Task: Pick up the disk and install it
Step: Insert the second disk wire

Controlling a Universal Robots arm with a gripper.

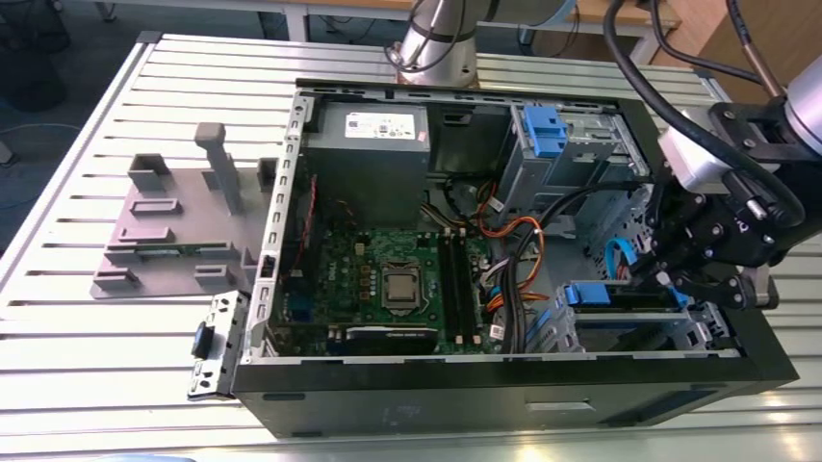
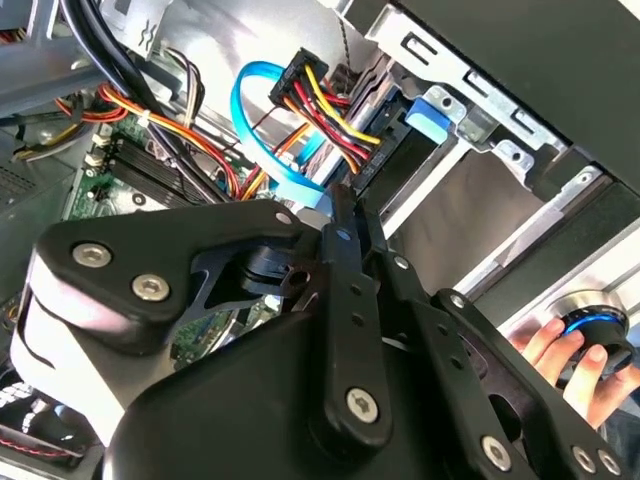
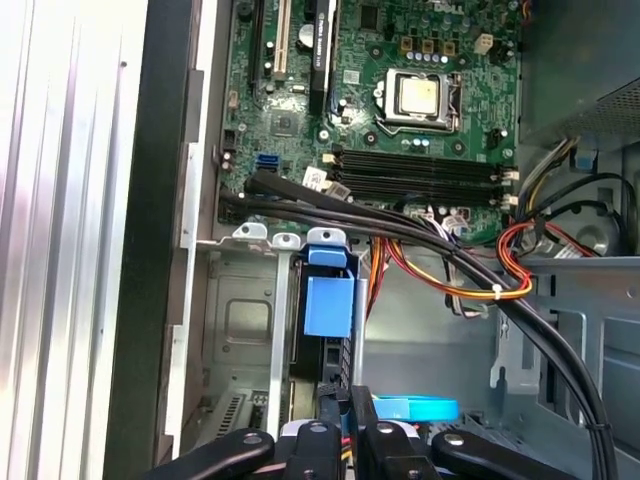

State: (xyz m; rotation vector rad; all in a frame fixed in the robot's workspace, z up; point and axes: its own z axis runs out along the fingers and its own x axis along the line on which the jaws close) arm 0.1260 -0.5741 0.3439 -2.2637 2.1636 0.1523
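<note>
The disk [image 1: 626, 297] sits edge-on in the lower drive bay at the front corner of the open computer case [image 1: 385, 409], on the exterior view's right. Its blue bracket tab [image 3: 328, 303] sticks out of the slot between the bay's metal rails, and the same blue bracket tab [image 2: 432, 114] shows in the second wrist view. My gripper [image 1: 679, 281] hangs just above the bay's rear end, next to the power and data cables [image 2: 318, 100]. Its black fingers [image 2: 345, 235] are pressed together with nothing between them, so my gripper [image 3: 350, 428] is shut.
The motherboard [image 1: 385, 279] fills the case floor and a grey power supply [image 1: 372, 125] sits at the back. A bare blue clip [image 1: 545, 128] is in the upper bay. A grey fixture [image 1: 180, 226] stands on the slatted table. A person's hand [image 2: 556, 352] holds a blue-ringed knob [image 2: 592, 326].
</note>
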